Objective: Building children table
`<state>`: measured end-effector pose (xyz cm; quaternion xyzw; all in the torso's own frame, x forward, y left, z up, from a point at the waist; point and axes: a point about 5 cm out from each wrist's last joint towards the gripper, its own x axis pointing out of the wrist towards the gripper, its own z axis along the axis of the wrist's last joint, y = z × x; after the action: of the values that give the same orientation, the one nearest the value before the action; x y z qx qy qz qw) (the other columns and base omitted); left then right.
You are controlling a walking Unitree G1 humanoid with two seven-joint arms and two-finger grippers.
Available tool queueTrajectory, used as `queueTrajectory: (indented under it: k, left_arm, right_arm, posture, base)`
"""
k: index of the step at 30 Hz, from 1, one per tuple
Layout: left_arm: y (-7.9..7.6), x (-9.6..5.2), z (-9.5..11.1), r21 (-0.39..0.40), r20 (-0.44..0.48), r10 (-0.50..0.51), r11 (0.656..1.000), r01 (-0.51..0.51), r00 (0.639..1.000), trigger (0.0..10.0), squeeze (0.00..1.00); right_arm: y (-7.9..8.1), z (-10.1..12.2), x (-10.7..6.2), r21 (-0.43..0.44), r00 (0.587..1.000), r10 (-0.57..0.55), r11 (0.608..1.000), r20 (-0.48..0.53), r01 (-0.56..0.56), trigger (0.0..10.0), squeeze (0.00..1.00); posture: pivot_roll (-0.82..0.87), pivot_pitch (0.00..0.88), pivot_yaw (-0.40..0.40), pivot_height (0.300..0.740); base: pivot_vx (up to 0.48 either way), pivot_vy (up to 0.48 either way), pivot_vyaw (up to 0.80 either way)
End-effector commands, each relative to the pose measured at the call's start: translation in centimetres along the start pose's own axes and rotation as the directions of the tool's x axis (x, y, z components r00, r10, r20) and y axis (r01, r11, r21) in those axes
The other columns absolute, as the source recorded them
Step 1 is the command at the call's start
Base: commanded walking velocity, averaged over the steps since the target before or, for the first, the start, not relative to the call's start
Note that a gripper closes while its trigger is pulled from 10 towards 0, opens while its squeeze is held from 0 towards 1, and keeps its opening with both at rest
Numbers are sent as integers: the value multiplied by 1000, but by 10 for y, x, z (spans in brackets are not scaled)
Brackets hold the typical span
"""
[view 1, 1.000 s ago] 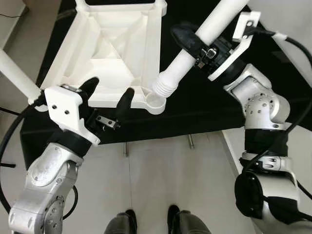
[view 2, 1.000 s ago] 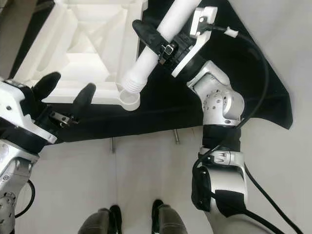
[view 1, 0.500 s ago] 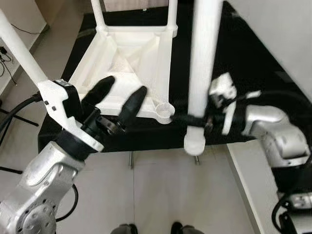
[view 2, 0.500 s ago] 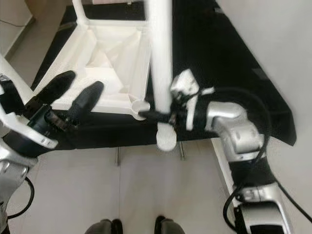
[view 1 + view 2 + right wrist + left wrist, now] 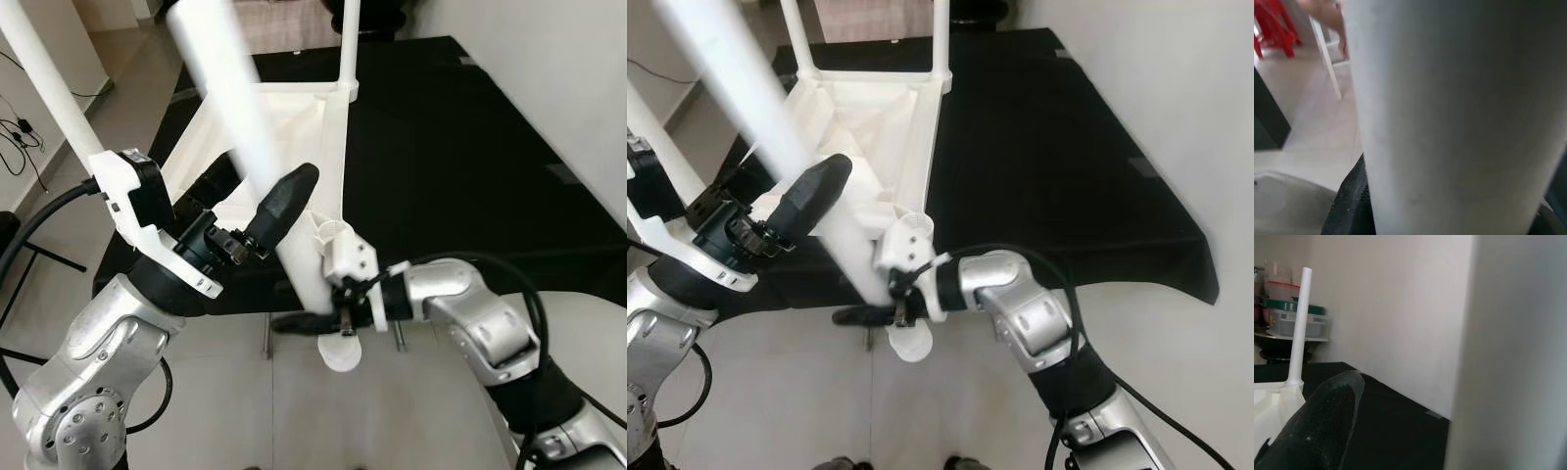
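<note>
The white plastic table top [image 5: 299,117] lay upside down near the black surface's [image 5: 460,166] front-left edge, one loose white leg [image 5: 250,147] leaning tilted above its near corner

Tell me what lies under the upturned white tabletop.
The upturned white tabletop rests on a black cloth spread beneath it. Whatever supports the cloth is covered. The right claw holds a loose table leg in front.

Black cloth [image 5: 1048,147], stacked containers [image 5: 1290,316], red chair [image 5: 1271,29]
</note>
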<state>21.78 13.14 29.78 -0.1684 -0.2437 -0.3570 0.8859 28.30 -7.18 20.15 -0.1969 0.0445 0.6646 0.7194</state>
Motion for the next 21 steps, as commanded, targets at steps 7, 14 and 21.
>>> queueTrajectory:
  k: [7, 14, 21]
  left_arm:
    - [11, 0, -17, -51, -65, 45, 998, -48, 997, 0, 0]
    - [7, -6, -22, -78, -106, -8, 997, -1, 994, 0, 0]
    - [-3, -15, -26, -114, -178, -176, 981, 158, 968, 0, 0]
  right_arm:
    - [-8, 2, 20, -85, 998, -51, 995, -48, 47, 10000, 0]
    - [-19, -3, 20, -76, 987, -141, 988, -73, 135, 10000, 0]
    - [-26, -6, 23, -55, 976, -204, 978, -75, 200, 10000, 0]
  posture:
    - [-67, 76, 33, 740]
    - [-66, 73, 30, 740]
    - [-62, 73, 31, 740]
  base:
    - [0, 0, 0]
    - [0, 0, 0]
    - [0, 0, 0]
